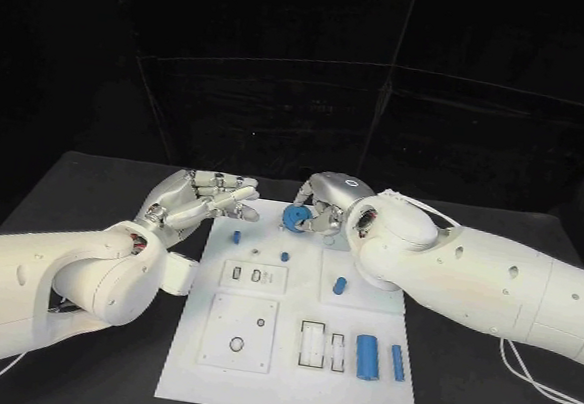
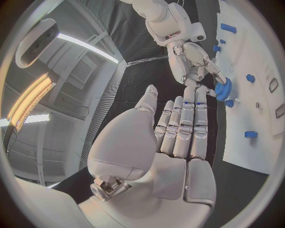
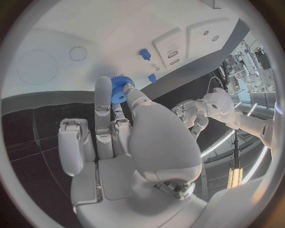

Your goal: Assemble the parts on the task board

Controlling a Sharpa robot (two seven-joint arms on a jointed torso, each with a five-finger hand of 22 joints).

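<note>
Mid-placement, probably — right hand [image 1: 323, 209] pinching a blue gear [image 1: 295, 220] over the task board's [image 1: 354, 397] far edge; left hand [image 1: 203, 198] beside it, spread, holding nothing. Next: lowering squarely onto its peg.

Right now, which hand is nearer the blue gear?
Right. The right hand pinches the blue gear over the board's far end; the left hand hangs open beside it, apart.

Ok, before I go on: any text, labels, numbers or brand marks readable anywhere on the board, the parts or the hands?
None readable. The task board is plain white with outlined recesses, no printing that can be made out. The blue gear held by the right hand bears no mark. The left hand carries no legible label.
</note>
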